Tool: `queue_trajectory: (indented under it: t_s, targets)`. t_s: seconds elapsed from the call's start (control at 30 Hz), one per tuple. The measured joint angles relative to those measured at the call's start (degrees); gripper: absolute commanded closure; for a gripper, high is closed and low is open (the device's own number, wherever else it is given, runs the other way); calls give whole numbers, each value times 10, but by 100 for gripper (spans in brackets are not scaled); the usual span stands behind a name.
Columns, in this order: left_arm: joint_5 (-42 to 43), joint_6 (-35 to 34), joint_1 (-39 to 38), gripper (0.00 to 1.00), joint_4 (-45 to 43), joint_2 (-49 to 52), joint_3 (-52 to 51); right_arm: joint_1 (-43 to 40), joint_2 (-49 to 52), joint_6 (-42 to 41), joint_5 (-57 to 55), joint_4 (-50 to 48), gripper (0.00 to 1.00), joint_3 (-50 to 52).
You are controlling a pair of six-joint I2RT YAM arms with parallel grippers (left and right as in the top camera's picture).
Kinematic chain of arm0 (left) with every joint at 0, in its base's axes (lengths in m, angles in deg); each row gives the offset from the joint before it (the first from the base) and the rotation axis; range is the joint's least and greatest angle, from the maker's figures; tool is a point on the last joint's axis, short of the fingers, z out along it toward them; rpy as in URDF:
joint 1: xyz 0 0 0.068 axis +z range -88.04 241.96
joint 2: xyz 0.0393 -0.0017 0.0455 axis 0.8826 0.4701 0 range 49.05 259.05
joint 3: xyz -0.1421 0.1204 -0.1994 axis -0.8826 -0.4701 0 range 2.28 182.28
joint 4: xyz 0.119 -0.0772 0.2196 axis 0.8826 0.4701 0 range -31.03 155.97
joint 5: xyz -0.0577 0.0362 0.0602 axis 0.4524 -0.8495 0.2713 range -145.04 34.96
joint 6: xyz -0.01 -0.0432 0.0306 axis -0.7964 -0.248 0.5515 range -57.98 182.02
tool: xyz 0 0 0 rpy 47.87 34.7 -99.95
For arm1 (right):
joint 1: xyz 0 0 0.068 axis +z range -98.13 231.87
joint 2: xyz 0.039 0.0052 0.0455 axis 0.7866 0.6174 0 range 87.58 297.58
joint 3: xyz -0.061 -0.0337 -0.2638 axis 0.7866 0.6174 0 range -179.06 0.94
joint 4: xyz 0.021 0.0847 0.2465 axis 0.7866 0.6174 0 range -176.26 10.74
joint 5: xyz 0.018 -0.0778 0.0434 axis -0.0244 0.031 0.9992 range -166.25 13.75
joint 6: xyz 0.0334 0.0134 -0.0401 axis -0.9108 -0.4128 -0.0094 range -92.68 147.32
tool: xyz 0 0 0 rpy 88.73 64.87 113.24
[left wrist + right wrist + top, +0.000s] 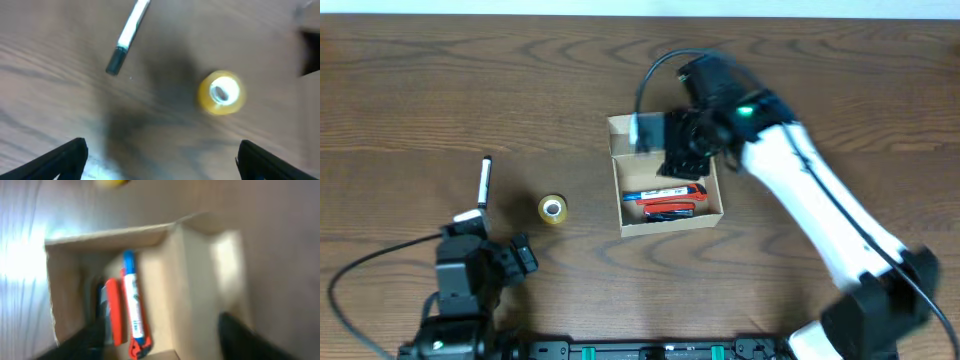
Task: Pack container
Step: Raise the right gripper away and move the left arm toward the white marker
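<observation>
Box (670,222) mid-counter, open for loading, markers (667,200) inside. Right hand (162,332) over it, spread, gripping nothing. Left hand (160,155) near left, wide open, empty, facing tape (221,93), likely next.

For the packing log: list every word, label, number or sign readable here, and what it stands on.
No text can be read in any view.
White marker in the container: marks on its barrel, too blurred to read.
Roll of tape, pen, container sides: no lettering visible.
</observation>
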Motion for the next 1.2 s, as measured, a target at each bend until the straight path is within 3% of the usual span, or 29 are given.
queue_trajectory:
  t_s: [0.13, 0.37, 0.6, 0.8, 1.2]
  targets:
    - [22, 3, 0, 5, 57, 39, 97, -70, -42, -106, 4, -16, 21, -2]
    - [40, 26, 0, 5, 175, 215, 239, -236, -48, -244, -1, -14, 12, -2]
    - [-16, 34, 1, 5, 261, 405, 410, -347, -48, -311, -1, -13, 7, -2]
    - [-40, 99, 10, 5, 249, 504, 453, -370, -48, -326, -2, -10, 1, -2]
    - [-52, 143, 126, 5, 189, 594, 453, -403, -42, -360, -74, -17, 1, 4]
